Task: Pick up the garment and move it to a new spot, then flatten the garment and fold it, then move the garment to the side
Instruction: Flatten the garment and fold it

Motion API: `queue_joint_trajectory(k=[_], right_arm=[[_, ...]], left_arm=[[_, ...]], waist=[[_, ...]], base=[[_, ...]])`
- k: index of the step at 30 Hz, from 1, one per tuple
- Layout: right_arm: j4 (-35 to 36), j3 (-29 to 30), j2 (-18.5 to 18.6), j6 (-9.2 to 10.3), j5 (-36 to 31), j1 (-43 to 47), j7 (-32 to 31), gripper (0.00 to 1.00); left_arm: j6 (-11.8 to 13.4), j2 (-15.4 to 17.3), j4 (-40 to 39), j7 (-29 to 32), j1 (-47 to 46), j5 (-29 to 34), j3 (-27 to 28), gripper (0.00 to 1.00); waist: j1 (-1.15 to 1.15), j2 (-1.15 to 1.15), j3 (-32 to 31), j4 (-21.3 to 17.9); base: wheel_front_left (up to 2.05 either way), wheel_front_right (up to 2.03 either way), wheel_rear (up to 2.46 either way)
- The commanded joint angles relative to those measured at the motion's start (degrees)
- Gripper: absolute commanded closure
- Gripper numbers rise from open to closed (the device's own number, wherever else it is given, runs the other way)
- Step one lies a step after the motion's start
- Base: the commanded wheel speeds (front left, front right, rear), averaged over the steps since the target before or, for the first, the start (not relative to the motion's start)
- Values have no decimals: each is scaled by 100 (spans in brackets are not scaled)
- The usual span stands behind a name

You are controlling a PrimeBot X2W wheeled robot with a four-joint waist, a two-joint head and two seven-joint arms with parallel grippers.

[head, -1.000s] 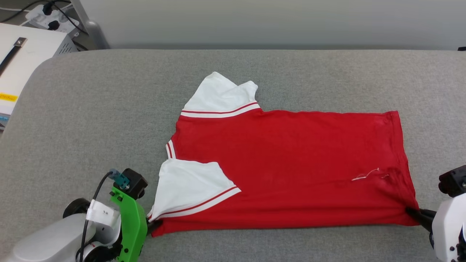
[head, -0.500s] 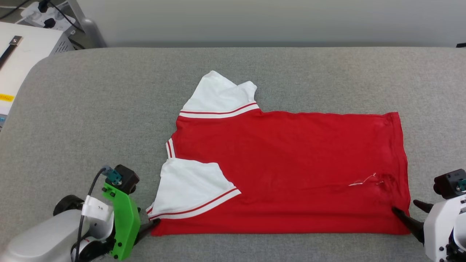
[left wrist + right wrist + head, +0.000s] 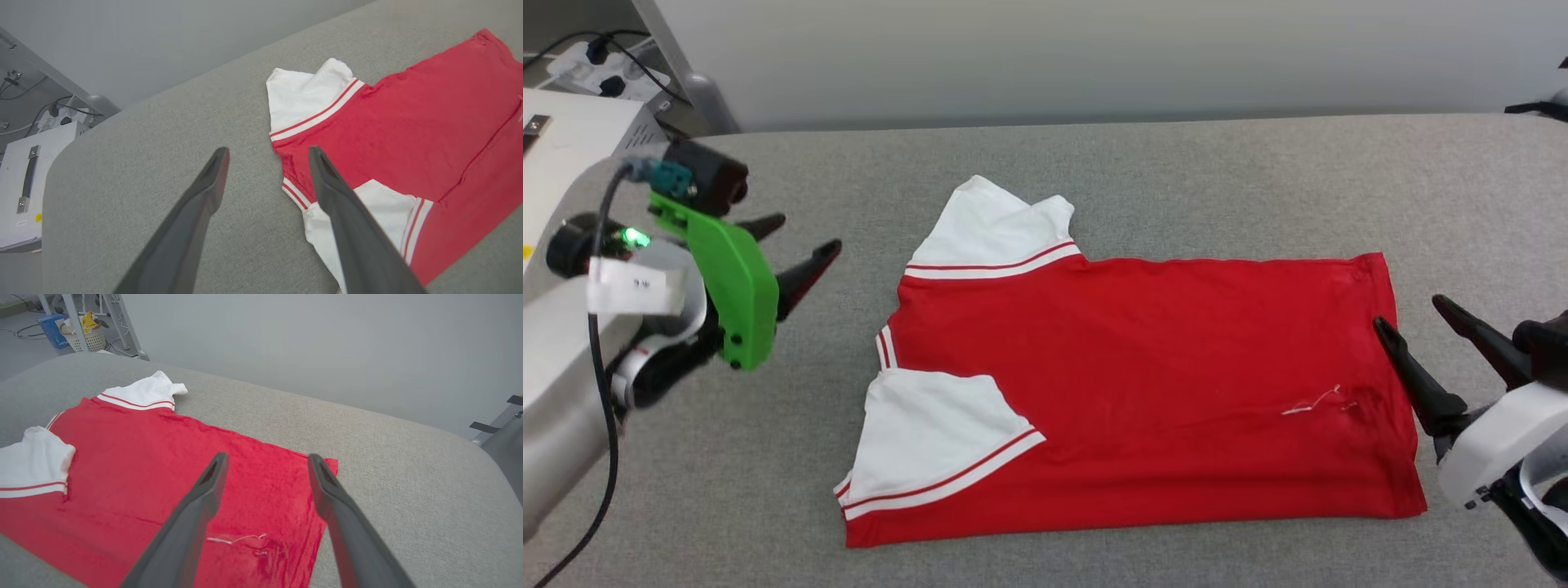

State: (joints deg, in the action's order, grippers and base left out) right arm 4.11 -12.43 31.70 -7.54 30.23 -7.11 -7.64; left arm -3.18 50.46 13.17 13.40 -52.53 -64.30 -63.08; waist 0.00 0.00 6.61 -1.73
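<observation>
**On the grey surface point(image 3: 1176, 175): garment point(image 3: 1143, 384) laid flat**

Near the middle of the surface, the garment is spread with its white sleeves toward the robot's left and its hem toward the right. The near sleeve is folded onto the red body. The left pincer point(image 3: 808, 232) is held spread and empty, well left of the collar. The right pincer point(image 3: 1408, 311) is likewise spread and empty, with one finger seen over the hem edge.

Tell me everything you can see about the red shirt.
The red shirt looks like soft knit, with two white short sleeves edged in red-white stripes. It lies flat on the grey padded surface, near sleeve folded onto the body, collar end toward the robot's left, a loose white thread near the hem. Nothing grips it.
</observation>
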Motion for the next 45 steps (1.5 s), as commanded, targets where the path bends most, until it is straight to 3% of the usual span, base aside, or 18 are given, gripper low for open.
queue_joint_trajectory(k=[1,8,12,19,25,39,40,41,45], right_arm=[[111,120,-190,5,-128,-58,112,0],[618,545,-941,5,-742,-97,376,0],[786,509,-1112,5,-905,-214,373,0],[888,397,-1289,5,-1011,-497,446,0],[822,334,-1362,5,-1059,-678,580,0],[556,170,-1420,5,-1051,-1003,756,0],[540,179,-1409,5,-1029,-1021,754,0],[524,226,-1405,5,-993,-1054,771,0],[463,423,-1281,5,-869,-1256,756,0]], left_arm=[[18,-141,100,-31,-267,98,69,0],[-143,-783,973,353,-1498,200,274,0],[-256,-1097,1547,1114,-2053,-236,371,0],[-358,-1388,2263,2279,-2977,-432,273,0],[-409,-1562,2541,2721,-3304,-248,-52,0],[-429,-1500,2654,2734,-2983,138,-847,0],[-429,-1504,2628,2734,-2953,110,-863,58],[-430,-1500,2596,2732,-2935,134,-890,100],[-430,-1468,2544,2503,-2927,180,-936,100]], waist=[[0,0,264,-121],[0,0,1041,-409],[0,0,1495,-623],[0,0,2230,-949],[0,0,2642,-1082],[0,0,2933,-1120],[0,0,2922,-1111],[0,0,2901,-1100],[0,0,2753,-1034]], base=[[0,0,0],[0,0,0],[0,0,0],[0,0,0],[0,0,0],[0,0,0],[0,0,0],[0,0,0],[0,0,0]])
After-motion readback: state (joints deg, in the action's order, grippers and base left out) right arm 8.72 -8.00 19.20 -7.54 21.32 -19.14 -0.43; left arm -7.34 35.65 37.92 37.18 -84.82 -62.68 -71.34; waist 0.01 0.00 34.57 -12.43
